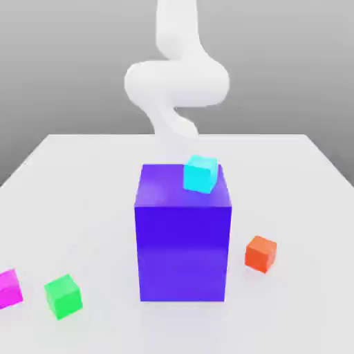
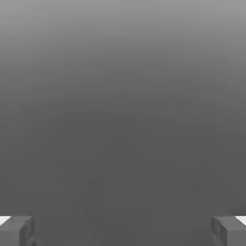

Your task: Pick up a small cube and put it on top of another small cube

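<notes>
Magenta cube: the small bright magenta cube (image 1: 9, 288) lay on the white tabletop (image 1: 83, 180) at the far lower left of the exterior view, partly cut by the frame edge.
Green cube: a small green cube (image 1: 63, 296) sat just beside it, toward the exterior view's right.
Blue-violet block: a tall, glossy blue-violet block (image 1: 183, 242) stood at centre frame.
Cyan cube: a small cyan cube (image 1: 201, 173) rested tilted on the block's top, near its rear right corner.
Orange cube: a small orange-red cube (image 1: 261, 253) sat right of the block, apart from it.
Arm: the white robot arm (image 1: 176, 79) curled down from the upper centre, behind the block.
Gripper: the two-finger gripper (image 2: 123, 230) was spread wide, one grey fingertip (image 2: 17, 230) at each lower corner of the hand view, nothing between them.
Magenta cube versus gripper: well apart; the arm stood behind the block, the cube at front left.
</notes>
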`<state>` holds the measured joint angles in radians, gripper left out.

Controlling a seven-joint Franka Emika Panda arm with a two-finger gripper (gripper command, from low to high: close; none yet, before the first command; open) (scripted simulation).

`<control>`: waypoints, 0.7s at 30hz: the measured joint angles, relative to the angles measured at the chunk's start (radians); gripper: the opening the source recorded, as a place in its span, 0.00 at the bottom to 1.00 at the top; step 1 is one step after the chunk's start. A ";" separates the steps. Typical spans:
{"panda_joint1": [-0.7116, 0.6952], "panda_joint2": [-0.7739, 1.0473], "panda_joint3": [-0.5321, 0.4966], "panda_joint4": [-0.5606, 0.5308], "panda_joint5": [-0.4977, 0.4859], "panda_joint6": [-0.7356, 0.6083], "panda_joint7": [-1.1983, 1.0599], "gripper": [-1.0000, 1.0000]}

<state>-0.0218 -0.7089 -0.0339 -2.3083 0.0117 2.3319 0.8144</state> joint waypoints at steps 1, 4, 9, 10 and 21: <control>-0.009 0.039 -0.015 -0.004 0.005 0.014 0.006 0.50; -0.036 0.150 -0.058 -0.014 0.022 0.053 0.022 0.50; -0.080 0.331 -0.130 -0.030 0.056 0.117 0.043 0.50; -0.089 0.367 -0.144 -0.034 0.063 0.129 0.047 0.50; -0.239 0.768 -0.267 -0.069 0.174 0.267 0.067 0.50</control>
<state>-0.2611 0.0595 -0.3012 -2.3778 0.1855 2.5986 0.8815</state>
